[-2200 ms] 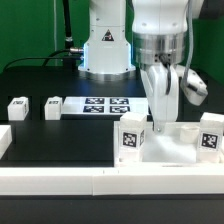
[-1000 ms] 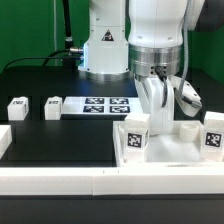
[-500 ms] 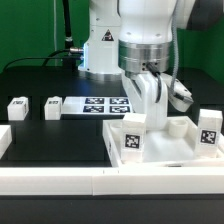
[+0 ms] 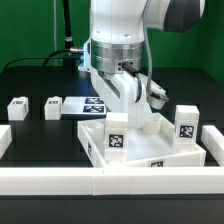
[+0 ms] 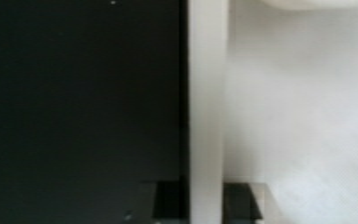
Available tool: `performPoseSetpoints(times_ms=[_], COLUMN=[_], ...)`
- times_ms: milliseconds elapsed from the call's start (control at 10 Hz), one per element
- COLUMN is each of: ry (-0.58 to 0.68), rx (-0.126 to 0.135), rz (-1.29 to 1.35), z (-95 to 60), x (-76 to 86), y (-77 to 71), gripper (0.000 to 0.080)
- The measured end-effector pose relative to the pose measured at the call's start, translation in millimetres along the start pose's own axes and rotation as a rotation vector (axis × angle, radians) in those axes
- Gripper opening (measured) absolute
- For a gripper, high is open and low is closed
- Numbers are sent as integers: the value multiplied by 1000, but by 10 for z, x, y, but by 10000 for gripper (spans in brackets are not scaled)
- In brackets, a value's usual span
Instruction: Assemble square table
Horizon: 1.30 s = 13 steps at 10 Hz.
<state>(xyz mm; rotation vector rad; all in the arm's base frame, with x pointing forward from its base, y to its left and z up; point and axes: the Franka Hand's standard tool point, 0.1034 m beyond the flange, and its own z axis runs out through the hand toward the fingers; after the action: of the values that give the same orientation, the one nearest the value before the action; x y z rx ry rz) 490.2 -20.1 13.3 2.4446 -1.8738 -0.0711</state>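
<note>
The square table top, a white slab lying recessed side up, rests on the black table against the front rail. Two tagged white legs stand upright in it, one at the near corner and one at the exterior view's right. My gripper comes down on the slab's far rim and is shut on it. In the wrist view the thin white rim runs between my dark fingers, with my gripper shut across it. Two loose legs lie at the exterior view's left.
The marker board lies behind the slab, partly hidden by the arm. A long white border rail runs along the front, with shorter rails at the left and right. The robot base stands at the back.
My gripper has slid toward the exterior view's left with the table top's rim in it. The slab and its two standing legs moved left with it and turned a little. The loose legs stayed put.
</note>
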Motion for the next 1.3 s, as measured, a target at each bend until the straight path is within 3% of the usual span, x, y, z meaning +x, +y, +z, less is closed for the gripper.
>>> performPoseSetpoints(times_ms=[200, 300, 700, 1100, 1300], ry=[3, 11, 33, 38, 67], rx=[-4, -10, 5, 2, -16], rz=[-103, -253, -643, -953, -1144], z=[7, 14, -45, -56, -64], x=[23, 99, 433, 471, 407], y=[18, 35, -65, -74, -143], gripper=[61, 61, 61, 60, 60])
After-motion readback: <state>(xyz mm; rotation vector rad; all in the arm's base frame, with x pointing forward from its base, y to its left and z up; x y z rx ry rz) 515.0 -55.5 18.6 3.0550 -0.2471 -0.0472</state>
